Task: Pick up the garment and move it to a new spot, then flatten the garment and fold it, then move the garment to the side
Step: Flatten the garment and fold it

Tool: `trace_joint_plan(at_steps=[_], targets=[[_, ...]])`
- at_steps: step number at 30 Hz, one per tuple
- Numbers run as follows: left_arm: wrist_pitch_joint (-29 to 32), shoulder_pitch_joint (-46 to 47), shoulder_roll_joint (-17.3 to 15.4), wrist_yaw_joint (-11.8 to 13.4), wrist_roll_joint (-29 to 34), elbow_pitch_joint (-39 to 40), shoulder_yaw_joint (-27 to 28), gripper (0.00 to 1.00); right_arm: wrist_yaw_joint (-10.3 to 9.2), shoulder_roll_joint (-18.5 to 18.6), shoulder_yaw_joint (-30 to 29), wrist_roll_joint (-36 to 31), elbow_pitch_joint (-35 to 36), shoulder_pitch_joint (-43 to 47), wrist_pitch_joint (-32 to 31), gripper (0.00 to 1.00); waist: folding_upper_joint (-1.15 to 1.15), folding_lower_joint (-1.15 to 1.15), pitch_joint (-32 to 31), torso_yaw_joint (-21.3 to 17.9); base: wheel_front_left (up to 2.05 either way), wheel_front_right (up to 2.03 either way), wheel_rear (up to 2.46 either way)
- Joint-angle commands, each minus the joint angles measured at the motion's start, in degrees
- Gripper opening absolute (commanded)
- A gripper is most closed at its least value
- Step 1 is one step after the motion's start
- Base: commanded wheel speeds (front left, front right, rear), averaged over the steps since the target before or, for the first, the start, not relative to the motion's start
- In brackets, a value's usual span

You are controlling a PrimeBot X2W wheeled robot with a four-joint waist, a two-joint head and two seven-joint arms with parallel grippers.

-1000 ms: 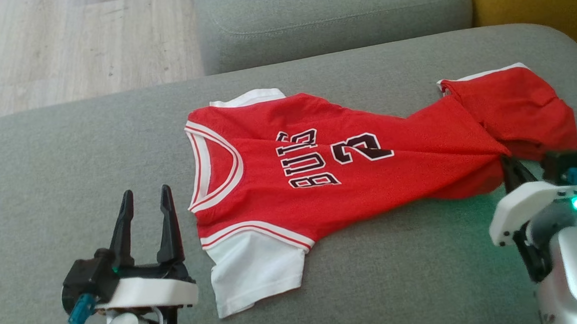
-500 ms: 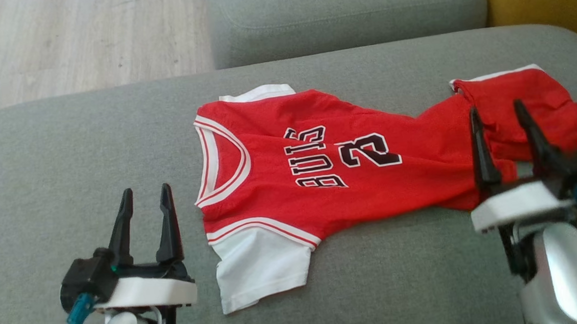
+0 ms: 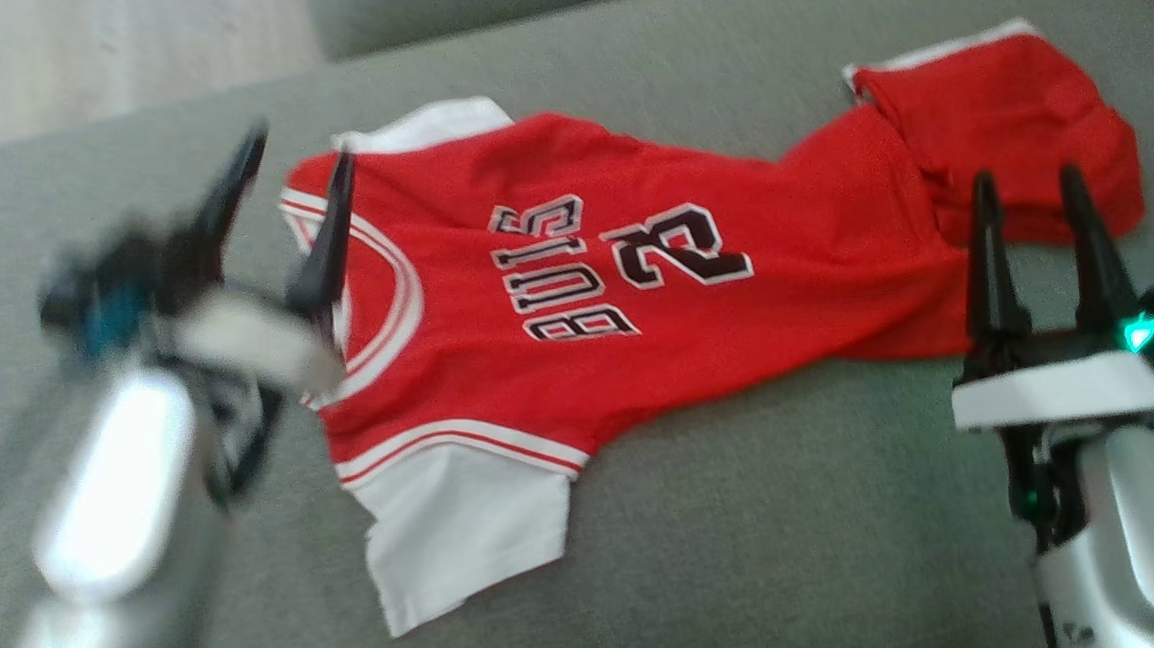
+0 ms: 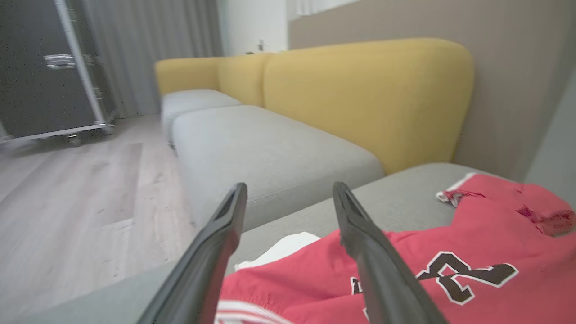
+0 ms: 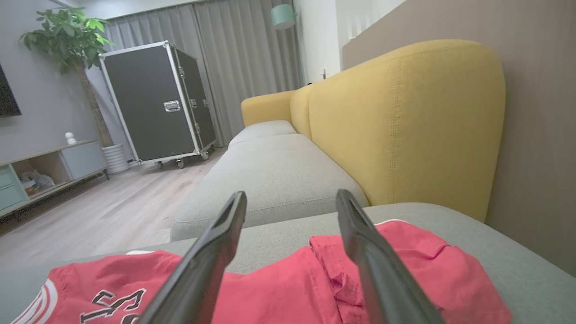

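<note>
The garment (image 3: 795, 281) is a red jersey with white sleeves and dark lettering, spread crosswise on the grey sofa seat (image 3: 751, 554). Its hem end (image 3: 1005, 107) lies bunched and folded over at the right. My left gripper (image 3: 298, 151) is blurred and open, with its fingers over the white-trimmed collar. My right gripper (image 3: 1025, 178) stands open at the near edge of the bunched hem, holding nothing. In the left wrist view the open left gripper (image 4: 290, 186) hovers above the garment (image 4: 472, 234). In the right wrist view the open right gripper (image 5: 291, 194) points over the garment (image 5: 279, 292).
A second grey seat (image 4: 270, 148) adjoins the far side, backed by a yellow backrest (image 5: 405, 126). Wooden floor (image 4: 81, 202) lies off the seat's left edge. A black wheeled case (image 5: 157, 99) and a potted plant (image 5: 67, 36) stand across the room.
My right gripper let go of the garment's lower edge, opened and lifted clear. My left arm swung forward from the near left to the collar. The head camera has also shifted.
</note>
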State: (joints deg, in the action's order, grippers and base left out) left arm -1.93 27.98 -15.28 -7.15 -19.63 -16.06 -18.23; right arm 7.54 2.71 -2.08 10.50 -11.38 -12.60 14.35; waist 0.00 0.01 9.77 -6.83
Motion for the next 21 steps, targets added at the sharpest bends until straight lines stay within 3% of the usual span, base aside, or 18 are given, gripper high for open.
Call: trace_joint_plan(at_steps=[1, 8, 13, 21], targets=[[2.2, 5.0, -3.0, -0.3, -1.6, 1.3, 0.1, 1.00, -0.05, 0.2, 1.6, 0.7, 2.3, -2.4, 0.6, 1.00, 0.00, -0.01, 3.7, -3.0, 0.00, 0.00, 0.00], [22.9, 24.8, -19.0, -0.3, -14.5, -3.8, -19.8, 1.00, -0.05, 0.2, 3.9, 4.0, 5.1, -4.9, 0.6, 1.00, 0.00, -0.01, 10.5, -8.1, 0.00, 0.00, 0.00], [27.2, 34.9, -25.8, -0.3, -19.5, -8.7, -29.4, 1.00, -0.05, 0.2, 5.6, 5.9, 6.4, -6.1, 0.6, 1.00, 0.00, -0.01, 14.7, -11.8, 0.00, 0.00, 0.00], [26.8, 42.4, -28.4, -0.3, -22.7, -14.9, -38.3, 1.00, -0.05, 0.2, 6.7, 7.8, 7.4, -6.7, 0.6, 1.00, 0.00, -0.01, 18.6, -15.3, 0.00, 0.00, 0.00]])
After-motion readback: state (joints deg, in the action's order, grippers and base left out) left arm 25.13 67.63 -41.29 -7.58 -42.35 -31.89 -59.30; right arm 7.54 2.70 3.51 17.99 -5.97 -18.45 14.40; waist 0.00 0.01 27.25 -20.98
